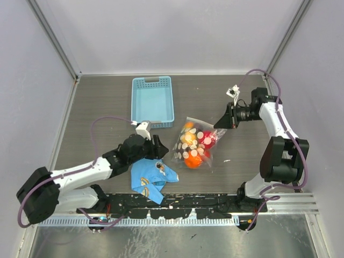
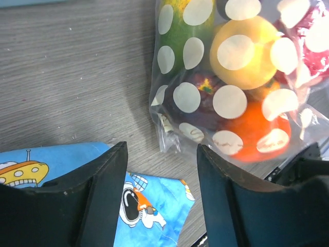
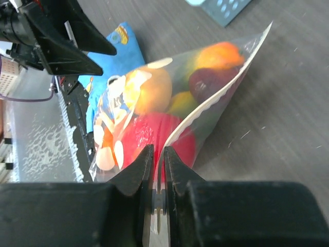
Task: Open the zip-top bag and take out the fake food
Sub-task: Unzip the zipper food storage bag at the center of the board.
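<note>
A clear plastic zip-top bag [image 1: 194,144] dotted with white is held up over the grey wood-grain table [image 1: 97,107] between the two arms, just in front of the near right corner of a light blue slotted plastic basket [image 1: 153,105]. All of the glossy plastic fake food [image 1: 192,160] is inside it, a heap of orange, yellow, red, green and dark purple pieces pressed against the film. The right gripper [image 3: 158,167] is clamped on the bag, its jaws nearly together on the white zip strip at the end facing that arm, as the right wrist view shows. The left gripper [image 2: 162,154] stands with its jaws apart and nothing between them, low over the table just short of the bag's opposite side. Whether a fingertip touches the plastic cannot be told. Beneath and beside that gripper lies a crumpled blue cartoon-print cloth [image 1: 151,180], its edge near the bag's lower left corner.
</note>
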Motion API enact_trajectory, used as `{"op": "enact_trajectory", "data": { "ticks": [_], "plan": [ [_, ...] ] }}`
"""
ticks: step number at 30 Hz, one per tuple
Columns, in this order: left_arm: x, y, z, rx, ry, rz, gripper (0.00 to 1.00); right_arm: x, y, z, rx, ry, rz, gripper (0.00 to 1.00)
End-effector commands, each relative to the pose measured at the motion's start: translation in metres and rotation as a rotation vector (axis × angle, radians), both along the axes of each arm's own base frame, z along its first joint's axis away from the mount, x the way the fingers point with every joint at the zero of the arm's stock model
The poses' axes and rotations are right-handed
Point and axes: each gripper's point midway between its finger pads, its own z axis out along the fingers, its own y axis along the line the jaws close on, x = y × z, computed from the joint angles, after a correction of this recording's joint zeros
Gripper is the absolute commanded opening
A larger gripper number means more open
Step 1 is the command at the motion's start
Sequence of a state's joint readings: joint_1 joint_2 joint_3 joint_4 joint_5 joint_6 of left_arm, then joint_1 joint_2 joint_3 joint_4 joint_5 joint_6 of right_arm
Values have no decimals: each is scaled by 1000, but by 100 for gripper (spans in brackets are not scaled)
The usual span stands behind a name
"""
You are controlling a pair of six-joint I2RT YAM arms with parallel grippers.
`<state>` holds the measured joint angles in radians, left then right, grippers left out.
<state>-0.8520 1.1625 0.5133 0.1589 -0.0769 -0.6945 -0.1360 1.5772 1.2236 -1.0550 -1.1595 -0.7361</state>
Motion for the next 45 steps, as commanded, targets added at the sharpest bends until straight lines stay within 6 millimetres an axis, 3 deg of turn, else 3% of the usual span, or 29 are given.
{"op": "enact_trajectory", "data": {
  "ticks": [1,6,10,13,17,20,23,31,35,39,45],
  "plan": [
    [6,11,34,-28,-136,16,59,16,3,52,19,-158,36,1],
    [0,24,51,-34,-207,12,70,30,-1,80,-56,-279,66,1],
    [-6,31,60,-40,-199,17,70,15,8,88,-124,-433,203,1],
    [-11,24,70,-56,-239,-49,75,-7,18,68,-195,-511,322,1],
    [-14,14,87,8,-431,-215,79,-34,21,38,-238,-559,413,1],
    [-14,3,104,70,-642,-353,86,-57,21,29,-226,-593,475,1],
    [-3,-12,128,125,-823,-433,100,-67,22,34,-224,-676,508,1],
    [26,-76,194,160,-995,-702,98,-61,29,77,-203,-845,519,1],
    [32,-104,191,162,-1023,-859,100,-62,32,88,-182,-875,529,1],
    [38,-122,179,169,-1050,-955,88,-60,35,98,-167,-902,531,1],
    [19,-132,173,81,-1053,-1080,75,-58,39,103,-144,-909,532,1]
  ]
}}
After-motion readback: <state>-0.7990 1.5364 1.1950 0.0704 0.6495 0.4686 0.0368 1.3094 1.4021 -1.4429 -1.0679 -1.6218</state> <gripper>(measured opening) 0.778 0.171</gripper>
